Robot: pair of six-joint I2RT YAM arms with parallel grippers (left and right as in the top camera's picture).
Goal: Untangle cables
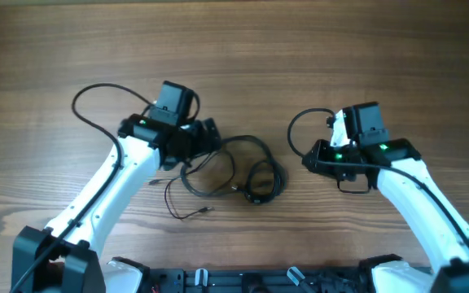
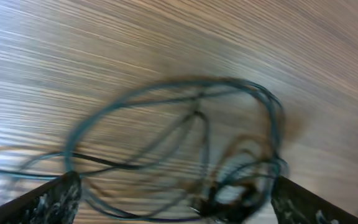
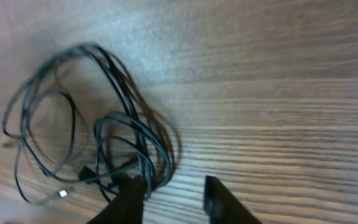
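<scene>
While the tangled cables (image 1: 234, 175) lie on the desk (image 1: 300, 49), the left claw (image 1: 212, 138) stands released at their 11 o'clock, the right claw (image 1: 306, 159) released at 3 o'clock.

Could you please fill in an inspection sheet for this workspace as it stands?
Surface: wooden table, no spills seen.
Job's things: thin black cables tangled in overlapping loops at the centre; one loose end trails toward the near edge.
Clutter: nothing seen.
Grippers: left gripper open, tangle below its fingers; right gripper open beside the coil, nothing between its fingers.
Cables: thicker arm leads loop off each arm, apart from the tangle.
Surroundings: dark robot base at the near edge.
</scene>
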